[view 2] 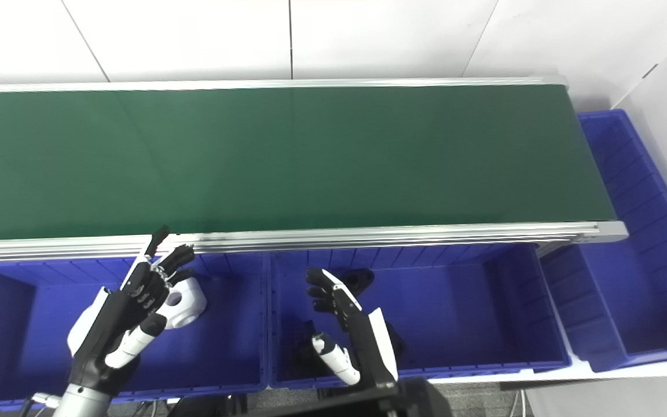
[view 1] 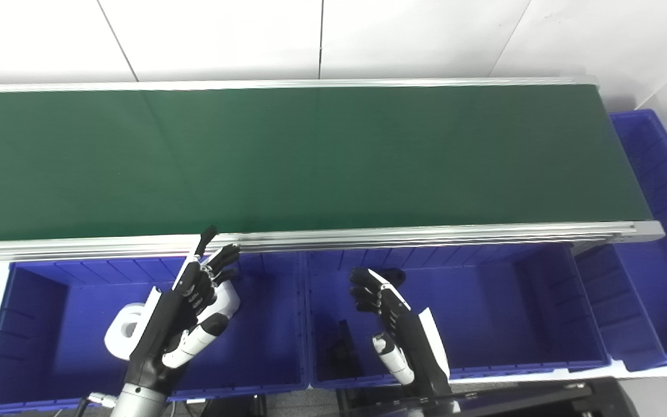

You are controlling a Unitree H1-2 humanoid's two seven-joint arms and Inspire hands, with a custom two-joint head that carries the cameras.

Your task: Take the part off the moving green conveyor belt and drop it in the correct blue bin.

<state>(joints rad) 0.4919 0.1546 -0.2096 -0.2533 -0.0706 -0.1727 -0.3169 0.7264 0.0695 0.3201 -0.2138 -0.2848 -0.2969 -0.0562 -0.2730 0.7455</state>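
Observation:
The green conveyor belt carries no part in view. My left hand hovers over the left blue bin just below the belt's front rail, fingers apart and holding nothing. Two white parts lie in that bin under the hand, one to its right and one to its left. My right hand is open and empty over the middle blue bin. That bin holds black parts, one near the fingertips and one at the front left.
A third blue bin stands at the belt's right end. The aluminium rail runs along the belt's front edge above the bins. A white wall stands behind the belt. A dark edge shows at the bottom.

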